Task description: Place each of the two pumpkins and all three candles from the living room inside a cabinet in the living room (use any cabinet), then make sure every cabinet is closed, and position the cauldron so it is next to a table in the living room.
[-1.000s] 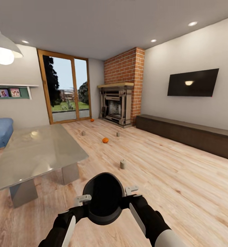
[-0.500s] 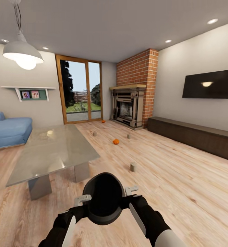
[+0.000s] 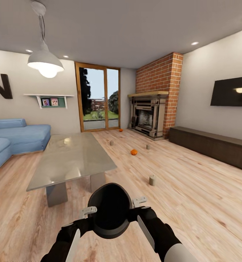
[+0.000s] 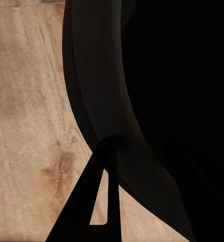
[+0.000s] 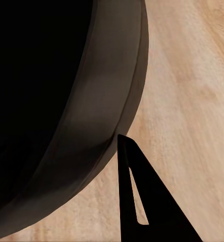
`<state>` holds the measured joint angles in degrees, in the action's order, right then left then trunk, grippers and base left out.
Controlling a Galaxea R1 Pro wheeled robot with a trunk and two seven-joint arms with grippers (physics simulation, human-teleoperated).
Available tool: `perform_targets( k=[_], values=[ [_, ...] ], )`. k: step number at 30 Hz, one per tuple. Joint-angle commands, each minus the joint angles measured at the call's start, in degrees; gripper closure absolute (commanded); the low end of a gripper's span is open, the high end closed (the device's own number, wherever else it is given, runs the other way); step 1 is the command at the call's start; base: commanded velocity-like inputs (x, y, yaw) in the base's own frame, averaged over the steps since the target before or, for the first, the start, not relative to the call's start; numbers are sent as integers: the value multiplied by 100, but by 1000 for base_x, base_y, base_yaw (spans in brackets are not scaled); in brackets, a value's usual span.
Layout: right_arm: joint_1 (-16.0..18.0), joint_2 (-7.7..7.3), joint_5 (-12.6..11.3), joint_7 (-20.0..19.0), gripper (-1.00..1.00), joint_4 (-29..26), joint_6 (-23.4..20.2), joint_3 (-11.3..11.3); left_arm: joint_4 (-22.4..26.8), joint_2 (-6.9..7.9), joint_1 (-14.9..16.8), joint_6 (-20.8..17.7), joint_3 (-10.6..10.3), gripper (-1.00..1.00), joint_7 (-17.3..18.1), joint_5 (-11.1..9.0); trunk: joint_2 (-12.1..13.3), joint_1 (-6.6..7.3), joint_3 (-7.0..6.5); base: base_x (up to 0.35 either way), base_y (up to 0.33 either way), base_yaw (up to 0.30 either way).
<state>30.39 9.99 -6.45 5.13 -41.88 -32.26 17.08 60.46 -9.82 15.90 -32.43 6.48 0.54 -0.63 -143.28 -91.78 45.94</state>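
Both tools grip a smooth, rounded black cauldron [image 3: 110, 211] above wood-grain floor [image 3: 193, 189].

Apparently cauldron [image 4: 157, 101] over wood floor [image 4: 26, 116]

A light wood floor [image 3: 193, 189] runs past a glass-topped coffee table [image 3: 71, 156] and blue sofa [image 3: 15, 136] at left to a far glazed door [image 3: 100, 98], brick fireplace [image 3: 151, 109] and a wall television [image 3: 231, 91] at right.
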Motion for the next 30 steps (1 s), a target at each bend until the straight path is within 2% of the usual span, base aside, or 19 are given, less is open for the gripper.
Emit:
perform_targets(
  k=[1, 30],
  values=[
    [3, 1, 4, -12, 100, -224, 158, -9, 0, 1, 1, 0, 11, 100, -1, 11, -1, 1, -3, 0, 0, 68],
    [2, 1, 4, -12, 100, -224, 167, -11, 0, 7, 1, 0, 11, 100, 1, 10, -1, 1, -5, 0, 0, 4]
  ],
)
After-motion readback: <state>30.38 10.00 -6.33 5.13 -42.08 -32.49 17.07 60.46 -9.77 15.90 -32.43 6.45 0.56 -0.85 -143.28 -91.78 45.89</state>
